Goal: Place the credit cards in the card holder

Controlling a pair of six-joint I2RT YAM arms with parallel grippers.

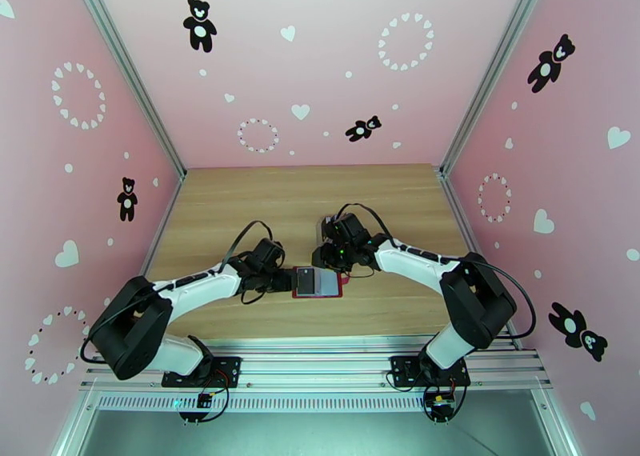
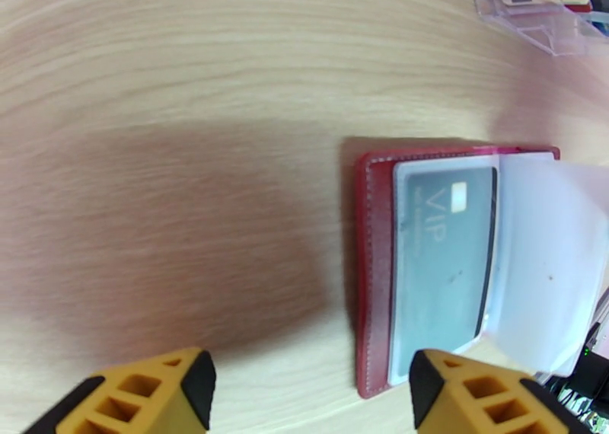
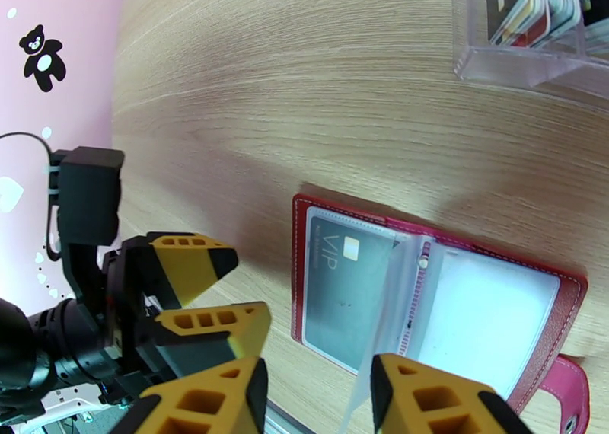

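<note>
The dark-red card holder (image 1: 318, 296) lies open on the wooden table between both grippers. A teal credit card marked VIP (image 2: 445, 264) (image 3: 339, 291) sits inside a clear sleeve on its left half. One translucent sleeve page (image 3: 384, 314) stands up from the spine, rising between the fingers of my right gripper (image 3: 320, 397) and against the right-hand one; the jaws are apart. My left gripper (image 2: 312, 390) (image 3: 228, 291) is open just off the holder's left edge (image 2: 374, 276), with nothing in it. More credit cards (image 3: 525, 5) stand in a clear rack.
The clear plastic rack (image 2: 540, 17) (image 3: 518, 62) stands just beyond the holder, close behind the right wrist (image 1: 344, 238). The holder's snap tab (image 3: 567, 390) sticks out on its right side. Bare wood stretches to the left and far side; pink walls enclose the table.
</note>
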